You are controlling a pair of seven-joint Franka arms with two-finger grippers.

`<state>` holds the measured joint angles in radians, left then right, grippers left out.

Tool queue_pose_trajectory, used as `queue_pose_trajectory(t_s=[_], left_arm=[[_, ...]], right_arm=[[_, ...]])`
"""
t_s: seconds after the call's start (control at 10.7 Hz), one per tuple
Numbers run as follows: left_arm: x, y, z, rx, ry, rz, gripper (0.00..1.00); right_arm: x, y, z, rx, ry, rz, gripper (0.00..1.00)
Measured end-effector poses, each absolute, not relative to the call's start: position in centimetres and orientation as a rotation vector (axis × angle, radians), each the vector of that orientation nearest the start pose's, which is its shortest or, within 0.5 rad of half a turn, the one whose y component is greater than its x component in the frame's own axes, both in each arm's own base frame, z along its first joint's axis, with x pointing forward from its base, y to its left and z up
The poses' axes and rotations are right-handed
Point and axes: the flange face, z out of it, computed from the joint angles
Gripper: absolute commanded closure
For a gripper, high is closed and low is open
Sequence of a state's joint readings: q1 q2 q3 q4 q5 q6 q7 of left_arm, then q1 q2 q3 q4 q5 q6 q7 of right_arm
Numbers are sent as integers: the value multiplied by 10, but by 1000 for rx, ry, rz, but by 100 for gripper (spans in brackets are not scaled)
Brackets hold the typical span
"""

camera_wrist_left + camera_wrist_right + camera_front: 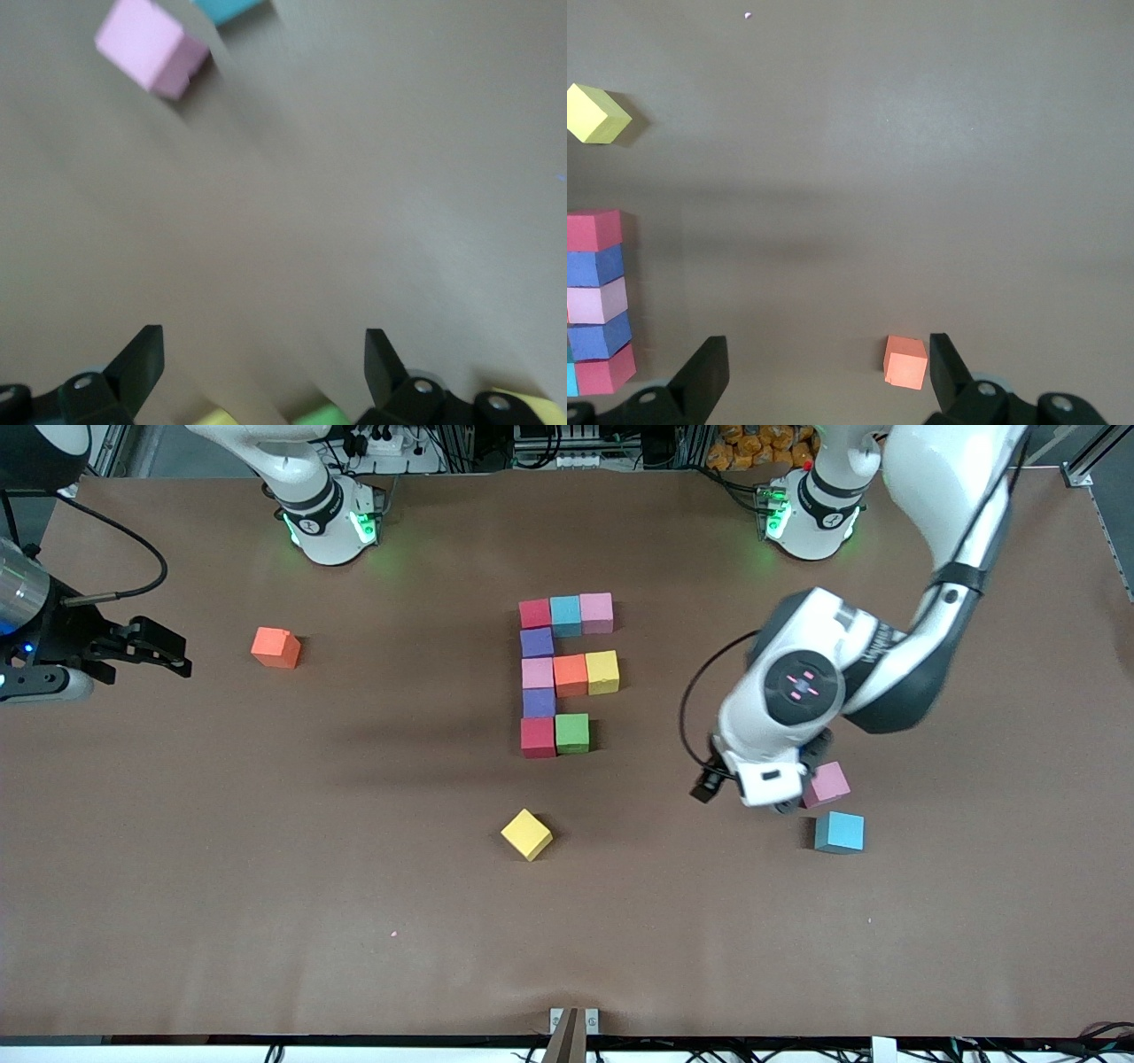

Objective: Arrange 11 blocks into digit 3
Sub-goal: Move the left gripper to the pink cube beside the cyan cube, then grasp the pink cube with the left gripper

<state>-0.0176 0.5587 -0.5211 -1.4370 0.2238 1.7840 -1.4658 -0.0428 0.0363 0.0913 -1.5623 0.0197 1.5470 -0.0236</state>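
Here I am hovering the left gripper (264,367), jaws fully spread and empty, near the loose pink block (827,784), which is lying toward the left arm's end from the unfinished digit 3 (567,676); the right gripper (828,372) is waiting, open.

The table (266,921) is bare brown along its edge nearest the front camera and at both corners there. At mid-table the digit (567,677) forms one solid cluster, its cubes touching. Loose cubes stand singly with room all round: a yellow cube (526,834) nearer the camera than the digit, and an orange cube (275,647) toward the right arm's end. A pink cube (827,784) and a blue cube (839,833) sit close together toward the left arm's end, with the left gripper (264,359), jaws wide, hovering well above the table near the pink one.
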Motion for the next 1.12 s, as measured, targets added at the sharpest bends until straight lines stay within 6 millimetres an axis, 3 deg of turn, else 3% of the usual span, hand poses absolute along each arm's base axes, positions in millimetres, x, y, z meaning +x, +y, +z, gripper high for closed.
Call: queue_pose_trajectory(t_s=[0.37, 0.47, 0.75, 1.12], left_arm=[[651, -147, 347, -2842, -1014, 318, 0], [651, -128, 338, -2854, -925, 330, 0], [641, -126, 299, -2853, -724, 317, 0], [636, -87, 263, -2935, -584, 323, 0]], right_arm=[[562, 31, 606, -3116, -119, 81, 0], [562, 31, 606, -3116, -119, 81, 0], [564, 30, 600, -3115, -118, 100, 0], [567, 29, 593, -3113, -114, 116, 0]])
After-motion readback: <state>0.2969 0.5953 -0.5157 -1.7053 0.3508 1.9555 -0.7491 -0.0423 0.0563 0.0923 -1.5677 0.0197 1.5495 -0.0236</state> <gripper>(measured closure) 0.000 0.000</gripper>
